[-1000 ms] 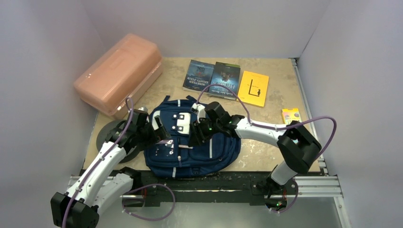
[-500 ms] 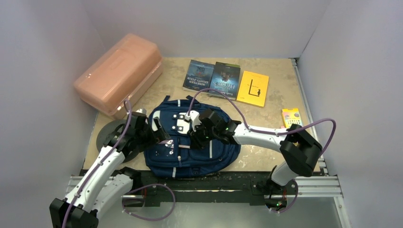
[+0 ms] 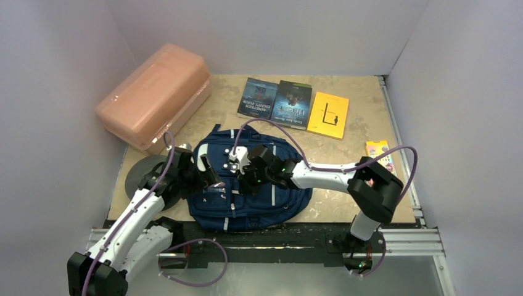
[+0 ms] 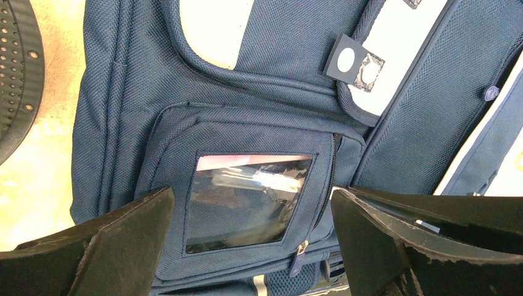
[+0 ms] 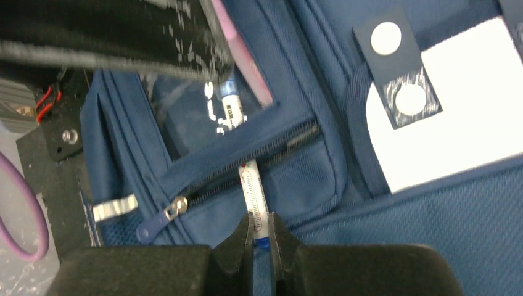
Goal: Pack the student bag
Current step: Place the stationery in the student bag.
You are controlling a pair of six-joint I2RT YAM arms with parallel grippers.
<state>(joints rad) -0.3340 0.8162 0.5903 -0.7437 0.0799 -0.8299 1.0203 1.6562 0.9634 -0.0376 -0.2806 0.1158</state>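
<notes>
Seen from above, the navy blue fabric student bag [image 3: 271,198] with grey reflective stripes lies flat on the beige table [image 3: 336,203] near the arms, front panel up. A salmon-pink plastic box [image 3: 154,92] sits beyond it on the left and three paperback books [image 3: 293,103] lie in a row at the back. The left gripper [image 3: 206,168] and right gripper [image 3: 242,168] both hang over the bag's front. The left wrist camera shows the left gripper's black fingers [image 4: 123,228] spread wide with nothing between them, above the bag's clear-windowed front pocket [image 4: 247,200] and, as far as I can tell, not touching the fabric. In the right wrist view the jaws are drawn nearly together, pinching the near end of a slim white pen [image 5: 250,185]. The pen's far part has passed through the open zip slot [image 5: 277,151] and shows behind the window. The step in hand appears to be feeding the pen fully into this pocket. To do it well, push along the pen's own axis and keep it low and in line with the slot. Release only once the tail clears the zip teeth, or it may snag or spring back out. The free gripper could steady the pocket's edge.
</notes>
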